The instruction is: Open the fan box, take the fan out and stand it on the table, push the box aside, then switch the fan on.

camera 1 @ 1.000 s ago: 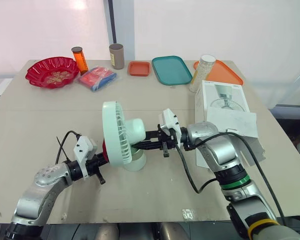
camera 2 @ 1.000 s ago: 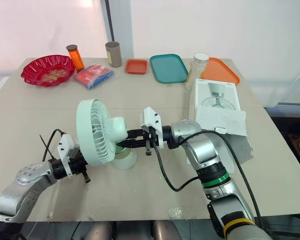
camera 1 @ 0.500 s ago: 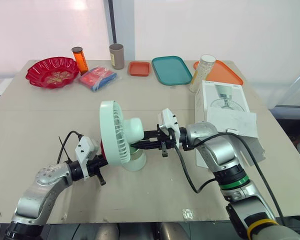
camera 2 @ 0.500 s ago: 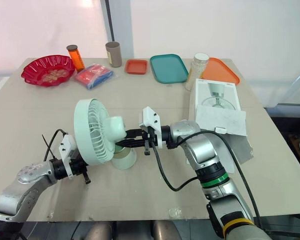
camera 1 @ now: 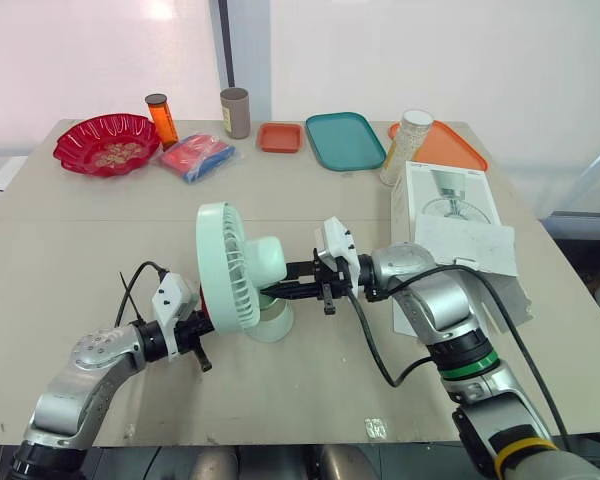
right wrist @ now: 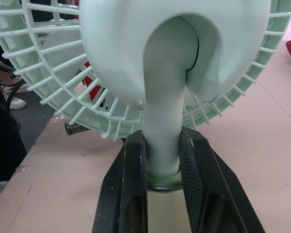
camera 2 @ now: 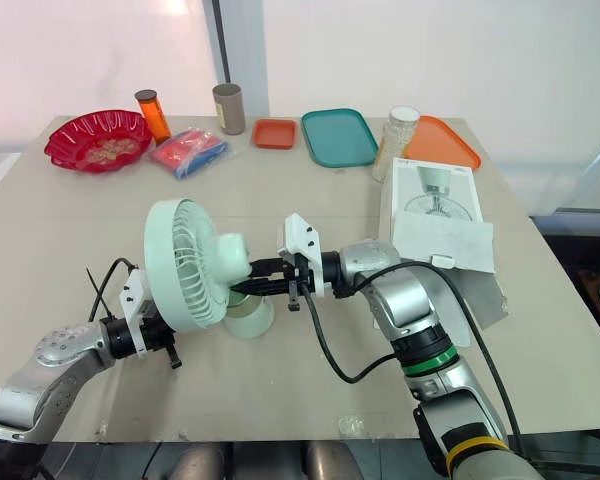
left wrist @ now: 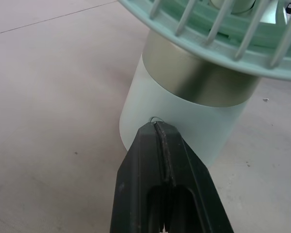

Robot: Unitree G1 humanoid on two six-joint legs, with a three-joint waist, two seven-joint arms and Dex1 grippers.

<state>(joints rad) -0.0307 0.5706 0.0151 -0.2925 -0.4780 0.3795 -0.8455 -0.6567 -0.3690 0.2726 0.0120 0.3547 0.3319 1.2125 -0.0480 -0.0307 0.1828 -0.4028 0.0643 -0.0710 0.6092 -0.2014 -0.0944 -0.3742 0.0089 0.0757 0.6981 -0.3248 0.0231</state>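
I am clamping my right gripper (right wrist: 163, 140) on the stiff neck (right wrist: 163, 104) of the fan (camera 1: 238, 275), probably light but top-heavy, while touching its base (left wrist: 184, 128) with my closed left gripper (left wrist: 157, 130).

Bowl (camera 1: 70, 158), bottle (camera 1: 161, 122), cup (camera 1: 234, 112), packet (camera 1: 196, 157), small tray (camera 1: 280, 137), teal tray (camera 1: 344, 140) and jar (camera 1: 408, 146) form a row.

In the head views the fan (camera 1: 242, 281) grille hides the left gripper (left wrist: 158, 128) fingers. The left wrist view's edge cuts that grille off. The red bowl (camera 1: 106, 143) holds small bits, perhaps snacks.
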